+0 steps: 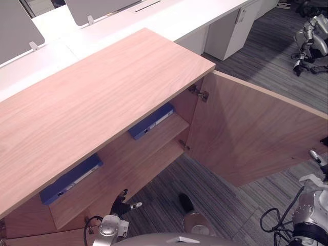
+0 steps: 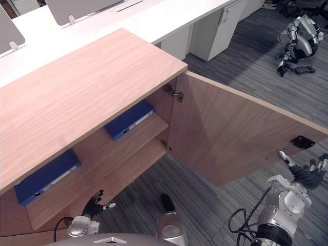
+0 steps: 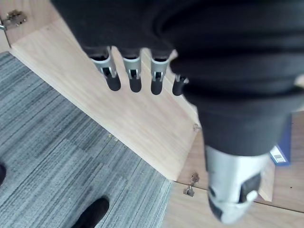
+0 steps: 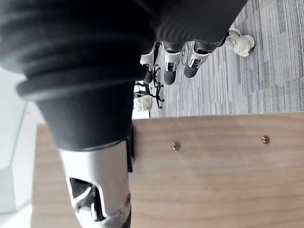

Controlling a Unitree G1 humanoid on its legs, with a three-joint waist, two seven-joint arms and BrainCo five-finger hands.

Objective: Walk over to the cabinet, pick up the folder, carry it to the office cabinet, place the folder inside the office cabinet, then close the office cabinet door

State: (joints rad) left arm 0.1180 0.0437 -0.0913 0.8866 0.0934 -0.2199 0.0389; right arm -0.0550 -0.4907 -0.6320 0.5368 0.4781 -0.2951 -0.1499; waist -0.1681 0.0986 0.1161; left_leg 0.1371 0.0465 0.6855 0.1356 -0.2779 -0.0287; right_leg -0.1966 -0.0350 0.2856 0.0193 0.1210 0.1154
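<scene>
My left hand [image 2: 94,201] hangs low before the open cabinet [image 2: 87,87], fingers relaxed and empty. My right hand [image 2: 307,177], likewise unclenched, sits by the outer edge of the wide-open door [image 2: 230,138]. Inside, a blue folder [image 2: 130,120] lies flat on the shelf [image 2: 102,160], with a second blue folder [image 2: 46,177] further left.
</scene>
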